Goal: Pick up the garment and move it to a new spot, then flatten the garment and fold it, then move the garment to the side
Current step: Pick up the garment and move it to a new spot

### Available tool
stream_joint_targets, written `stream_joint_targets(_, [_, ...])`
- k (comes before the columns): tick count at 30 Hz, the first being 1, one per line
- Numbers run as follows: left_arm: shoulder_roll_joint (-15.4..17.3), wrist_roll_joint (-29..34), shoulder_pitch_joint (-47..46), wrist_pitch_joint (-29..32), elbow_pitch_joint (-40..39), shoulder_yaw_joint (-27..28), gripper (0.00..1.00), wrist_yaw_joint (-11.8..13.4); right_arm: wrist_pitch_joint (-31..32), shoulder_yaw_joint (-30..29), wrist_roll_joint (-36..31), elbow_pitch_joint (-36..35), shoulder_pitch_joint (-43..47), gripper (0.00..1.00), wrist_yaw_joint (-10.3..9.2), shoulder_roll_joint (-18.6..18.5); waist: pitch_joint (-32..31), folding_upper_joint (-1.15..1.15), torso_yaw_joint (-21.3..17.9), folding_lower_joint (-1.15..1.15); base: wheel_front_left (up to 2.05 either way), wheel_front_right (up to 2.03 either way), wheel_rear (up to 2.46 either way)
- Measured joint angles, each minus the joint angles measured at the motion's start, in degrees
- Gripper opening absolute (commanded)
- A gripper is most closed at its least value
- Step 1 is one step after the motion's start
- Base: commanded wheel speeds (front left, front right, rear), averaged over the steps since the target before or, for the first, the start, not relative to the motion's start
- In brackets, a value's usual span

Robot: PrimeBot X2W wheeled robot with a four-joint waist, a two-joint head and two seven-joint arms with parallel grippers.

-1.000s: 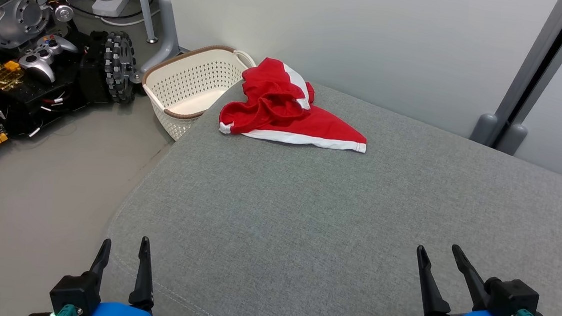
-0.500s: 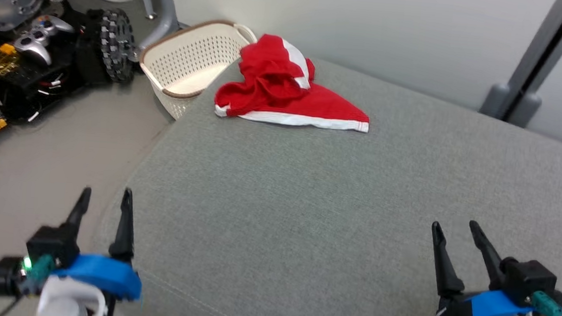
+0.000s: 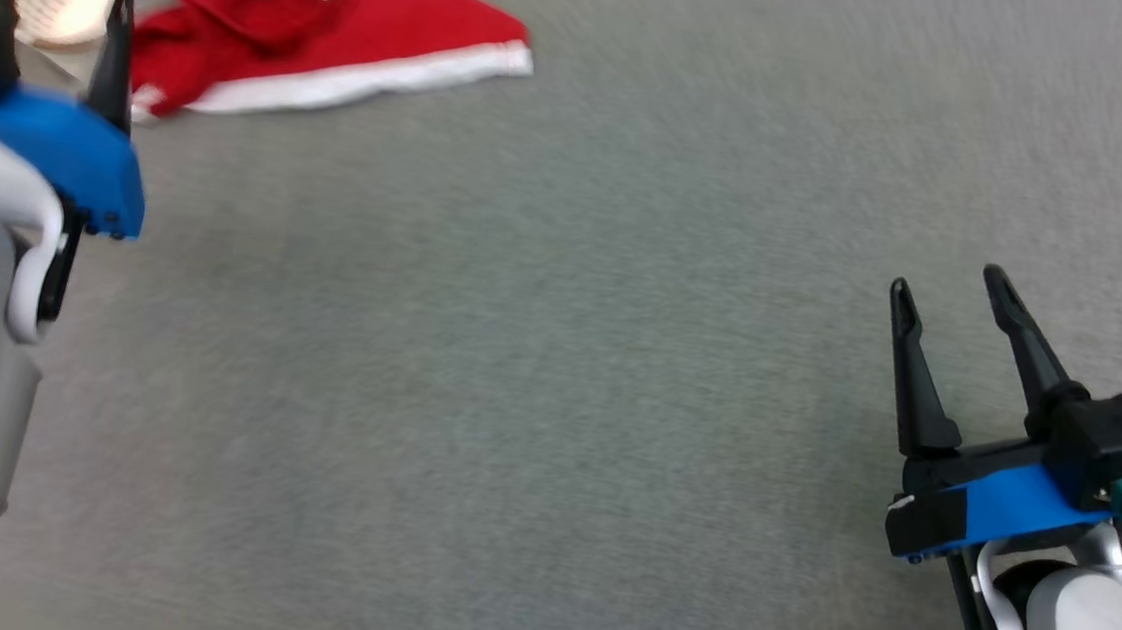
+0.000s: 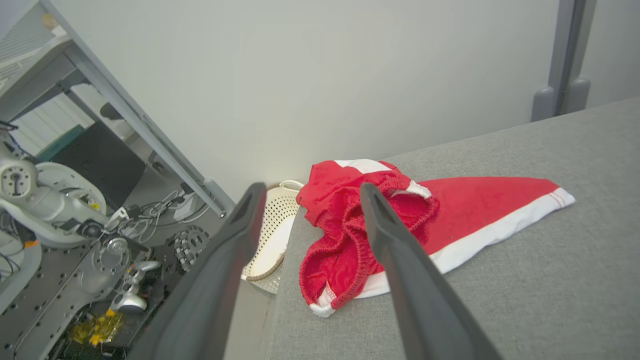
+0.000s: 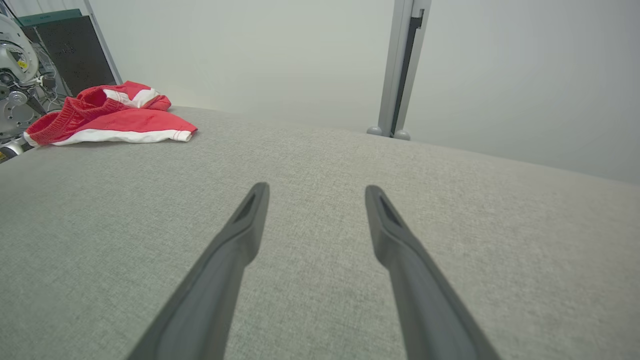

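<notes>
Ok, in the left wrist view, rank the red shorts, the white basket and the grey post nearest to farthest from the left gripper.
1. Red shorts, straight ahead of the fingers.
2. White basket, just left of the shorts in this view, a little farther.
3. Grey post, far off at the right.

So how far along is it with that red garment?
Nothing looks done yet: the garment lies crumpled at a corner of the grey cushion, beside the basket. In hand: the left gripper, open, points at it, gripping nothing; the right gripper hangs open over bare cushion. Left: picking up, moving, flattening, folding, setting aside.
</notes>
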Motion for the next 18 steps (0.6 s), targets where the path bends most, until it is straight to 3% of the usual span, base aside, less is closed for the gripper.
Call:
stream_joint_targets(7, [-1.8,-1.6,-9.3,5.3,11.2,-0.2,1.0,-1.2,1.1,-1.2,-1.3,-4.8,-1.2,1.0,0.0,0.0,7.2,0.01,-6.7,0.0,0.0,0.0,0.0])
stream_joint_targets(16, [-2.3,-3.1,-14.5,3.1,20.1,1.1,1.0,-0.6,0.7,-4.2,-1.3,-7.7,-1.3,1.0,-0.01,-0.1,12.3,0.01,-10.8,0.0,0.0,0.0,0.0])
stream_joint_targets(18, [-2.3,-3.5,-15.3,1.7,21.5,2.1,1.0,0.5,0.5,-4.1,-1.1,-7.7,-1.4,1.0,0.0,0.0,12.9,0.01,-11.4,0.0,0.0,0.0,0.0])
